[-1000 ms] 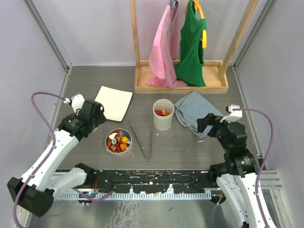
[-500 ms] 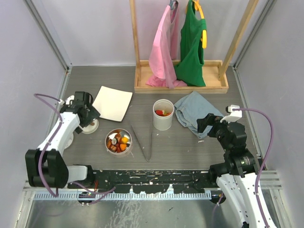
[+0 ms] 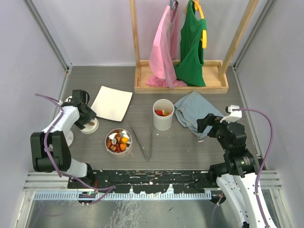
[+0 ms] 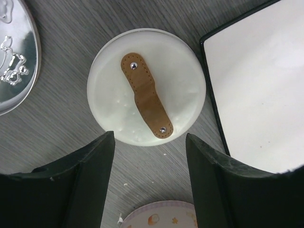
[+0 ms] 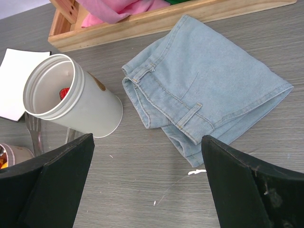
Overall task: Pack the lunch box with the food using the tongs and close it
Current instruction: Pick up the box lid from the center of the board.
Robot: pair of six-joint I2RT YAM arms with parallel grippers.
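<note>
On the desk [image 3: 190,147], jeans [image 3: 190,111] lie at 3 o'clock of the lunch box [image 3: 162,121]. The food [image 3: 119,141] fills a bowl [image 3: 107,141] at its 8, tongs [image 3: 144,142] at its 7. The left tool [image 4: 149,137] hangs half-spread over a lid [image 4: 146,92]; the right tool [image 5: 147,138] gapes wide.

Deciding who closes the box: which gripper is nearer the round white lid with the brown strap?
Left. The left gripper hangs just above the lid, jaws open; the right gripper is far off on the other side, beside the folded jeans.
</note>
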